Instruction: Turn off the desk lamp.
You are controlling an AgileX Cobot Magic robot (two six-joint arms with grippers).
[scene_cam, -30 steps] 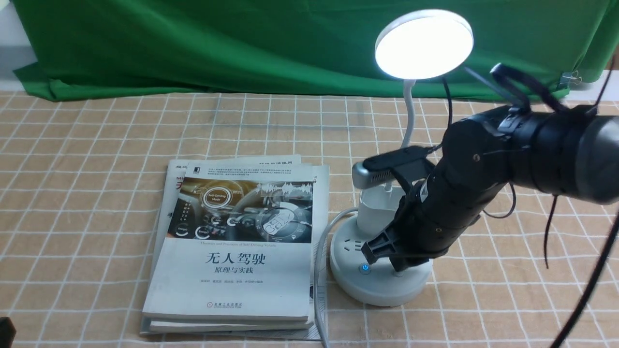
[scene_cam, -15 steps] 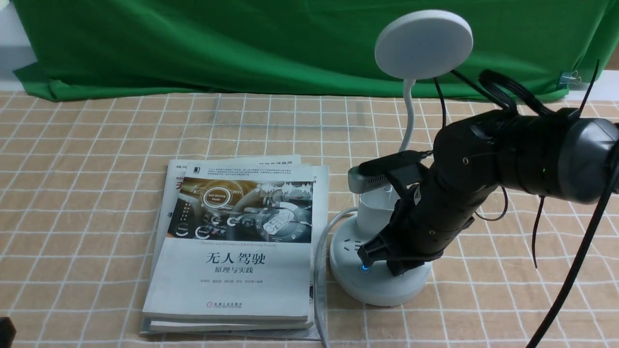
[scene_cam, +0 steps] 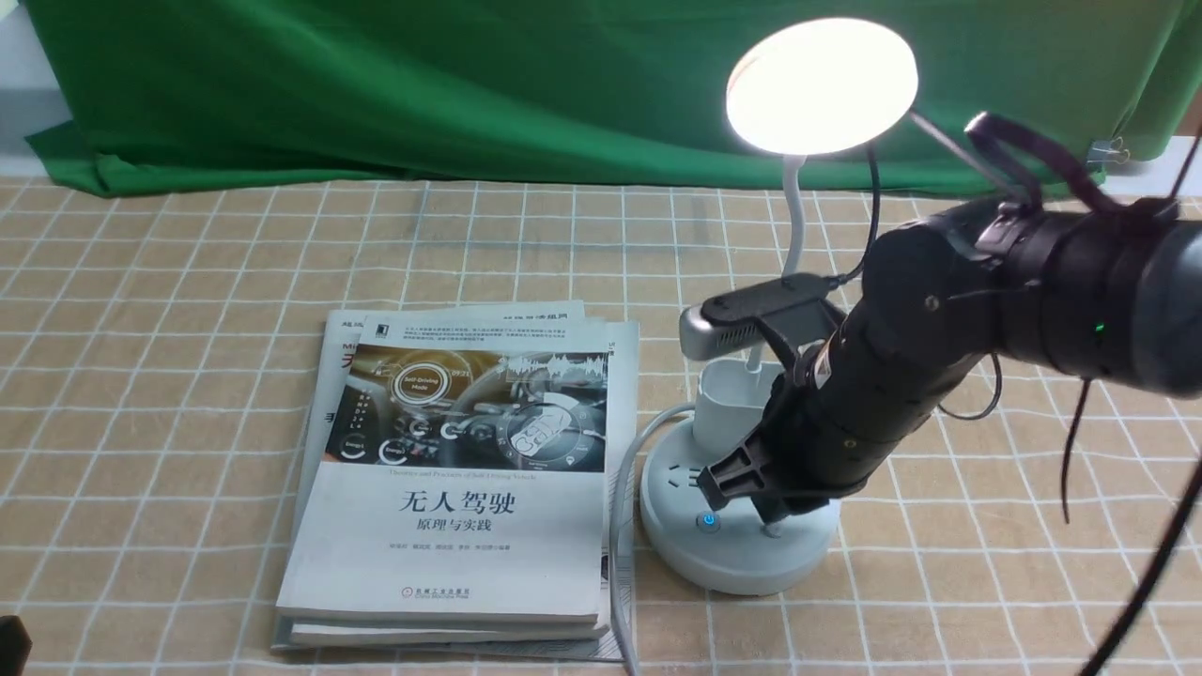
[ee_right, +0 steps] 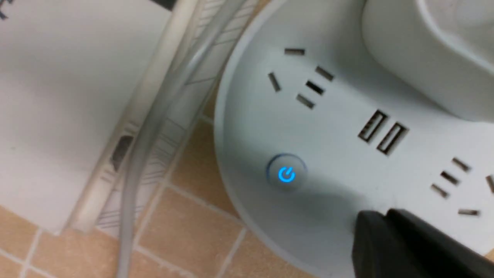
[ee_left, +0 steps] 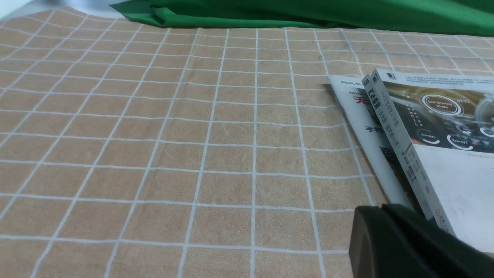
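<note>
book [scene_cam: 460, 479] reads 无人驾驶; desk lamp [scene_cam: 725, 406] bears power sign.

On checked tablecloth [scene_cam: 169, 394] — book stack [scene_cam: 451, 535], desk lamp [scene_cam: 742, 563], green cloth [scene_cam: 376, 94].

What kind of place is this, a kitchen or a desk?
Most likely a study desk, staged for filming: a lit lamp and a stack of books sit on a checked cloth, with a green backdrop hanging behind.
</note>
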